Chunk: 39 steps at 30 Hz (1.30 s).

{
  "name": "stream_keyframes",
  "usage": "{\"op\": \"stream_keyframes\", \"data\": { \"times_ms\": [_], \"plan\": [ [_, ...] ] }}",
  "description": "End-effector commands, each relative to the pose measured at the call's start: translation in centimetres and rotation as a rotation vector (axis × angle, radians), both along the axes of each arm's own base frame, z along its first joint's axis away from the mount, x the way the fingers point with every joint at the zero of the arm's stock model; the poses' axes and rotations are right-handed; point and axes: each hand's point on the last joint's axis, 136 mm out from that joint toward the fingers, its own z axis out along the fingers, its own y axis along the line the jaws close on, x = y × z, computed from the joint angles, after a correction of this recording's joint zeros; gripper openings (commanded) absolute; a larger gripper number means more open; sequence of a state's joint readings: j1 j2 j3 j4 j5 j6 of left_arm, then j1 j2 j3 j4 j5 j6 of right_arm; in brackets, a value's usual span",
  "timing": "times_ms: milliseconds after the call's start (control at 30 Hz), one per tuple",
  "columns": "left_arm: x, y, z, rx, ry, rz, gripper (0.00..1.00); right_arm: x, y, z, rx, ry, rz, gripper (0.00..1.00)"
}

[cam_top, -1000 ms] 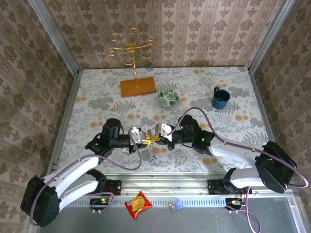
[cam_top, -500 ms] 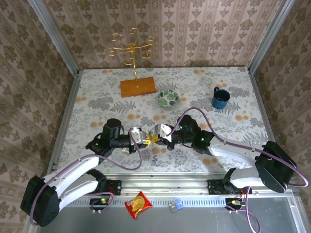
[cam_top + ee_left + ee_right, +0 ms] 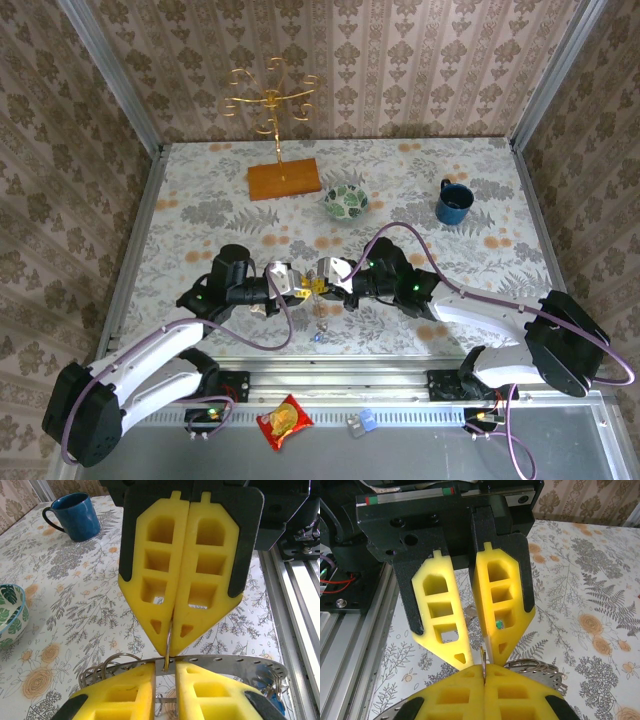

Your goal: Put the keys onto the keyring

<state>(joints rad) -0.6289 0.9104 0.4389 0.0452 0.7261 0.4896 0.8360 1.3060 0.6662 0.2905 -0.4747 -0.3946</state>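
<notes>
Both hands meet tip to tip over the near-centre of the worktop [image 3: 200, 200], well apart from the bowl [image 3: 346, 202] and the blue mug [image 3: 453, 203].

Right hand [image 3: 171, 641]: pads pressed flat together, no gap that I can see. A thin metal edge comes out of the seam at the tips. I read it as part of the keyring [image 3: 225, 660] seen edge-on, so this hand is clamped on it. From the right wrist, the same thin edge runs down into the seam between its own fingers.

Left hand [image 3: 480, 657]: narrow, with a slim gap between the pads. The thin edge stands inside that gap, between the two tips. I see space on either side of it and cannot tell whether a pad touches it.

Keyring: sits between the two hands. From the left wrist, its flat grey band with a row of small holes curves off to the right, just behind the left fingertips. Some thin wire loops [image 3: 107, 664] sit to the left of those fingertips.

Keys: from above, a small cluster [image 3: 319, 328] hangs just below where the hands meet, too small for me to sort out. A blue bit, which I take for the blue key [image 3: 278, 706], shows low under the band in the left wrist view. A green speck [image 3: 497, 625] shows through a cut-out in one left finger; I cannot tell what it is.
</notes>
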Motion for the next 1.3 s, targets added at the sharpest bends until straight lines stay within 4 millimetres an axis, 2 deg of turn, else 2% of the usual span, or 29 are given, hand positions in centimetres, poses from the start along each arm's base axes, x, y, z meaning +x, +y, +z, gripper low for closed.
{"op": "stream_keyframes", "data": {
  "times_ms": [0, 133, 467, 700, 733, 833, 933, 1267],
  "plan": [
    [-0.4, -0.4, 1.1, -0.034, -0.013, -0.031, 0.18, -0.2, 0.3, 1.0, 0.020, -0.033, 0.011, 0.00],
    [-0.7, -0.6, 1.4, -0.047, -0.010, -0.045, 0.14, -0.2, 0.4, 0.8, 0.016, -0.028, 0.016, 0.00],
    [-0.6, -0.8, 2.0, -0.072, -0.017, -0.052, 0.12, -0.6, 0.8, 0.1, -0.007, -0.004, 0.046, 0.00],
    [-0.7, -0.9, 1.9, -0.069, -0.018, -0.062, 0.00, -0.8, 0.9, -0.8, -0.027, 0.010, 0.049, 0.00],
    [-0.7, -0.8, 1.8, -0.064, -0.019, -0.064, 0.00, -0.7, 0.8, -0.8, -0.029, 0.007, 0.041, 0.01],
    [-0.8, -0.7, 1.3, -0.040, -0.011, -0.063, 0.00, -0.3, 0.3, -1.3, -0.056, -0.008, 0.013, 0.17],
    [-1.0, -0.6, 0.8, -0.005, -0.004, -0.066, 0.00, 0.1, -0.3, -1.7, -0.106, -0.033, -0.010, 0.21],
    [-1.3, -0.7, 0.3, 0.031, -0.001, -0.089, 0.00, -0.2, -0.8, -1.1, -0.129, -0.054, -0.004, 0.15]
  ]
}}
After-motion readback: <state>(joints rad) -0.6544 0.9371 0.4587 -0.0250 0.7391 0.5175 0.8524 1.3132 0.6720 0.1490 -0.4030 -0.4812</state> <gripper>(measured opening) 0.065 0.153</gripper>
